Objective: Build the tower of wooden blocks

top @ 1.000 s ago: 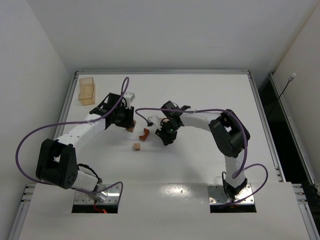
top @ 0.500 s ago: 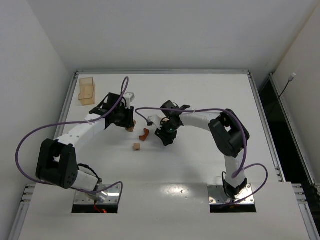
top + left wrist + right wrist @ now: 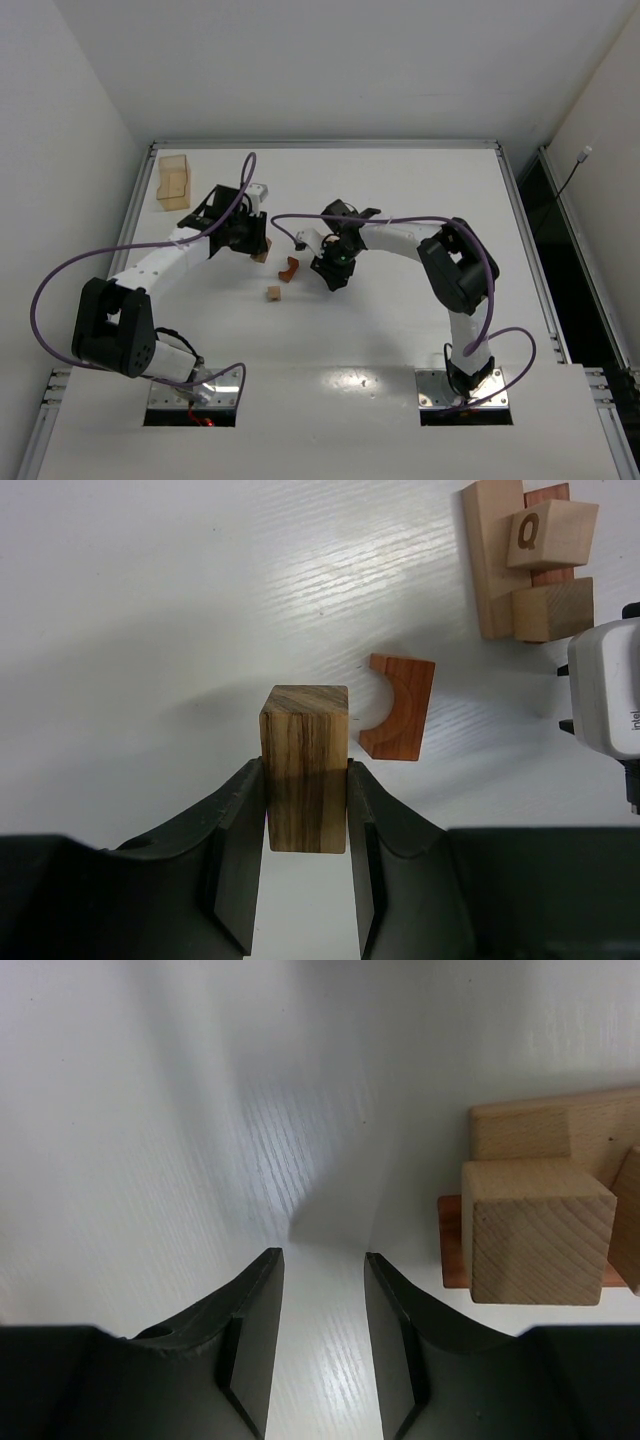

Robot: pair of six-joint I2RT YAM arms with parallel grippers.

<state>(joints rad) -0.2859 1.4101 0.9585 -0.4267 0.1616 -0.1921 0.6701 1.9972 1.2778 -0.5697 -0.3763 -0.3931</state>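
My left gripper [image 3: 305, 768] is shut on a dark-streaked wooden block [image 3: 305, 720], held just above the table; in the top view the left gripper [image 3: 250, 240] is left of centre. A reddish arch block [image 3: 398, 708] lies just beyond it, the same arch block [image 3: 289, 268] between the two grippers from above. The wood block tower [image 3: 530, 560] stands further on: a tan bar, a cube marked Q, another tan cube and a reddish piece. My right gripper [image 3: 322, 1257] is open and empty on bare table, with the tower [image 3: 535, 1230] close to its right.
A small tan block [image 3: 273, 293] lies alone nearer the arm bases. A translucent tan box [image 3: 174, 181] stands at the far left corner. Metal rails [image 3: 330, 144] edge the table, with walls close on three sides. Purple cables loop from both arms.
The right gripper's jaws have parted wider and it has shifted very slightly. The left arm, its block and the loose blocks have stayed where they were.
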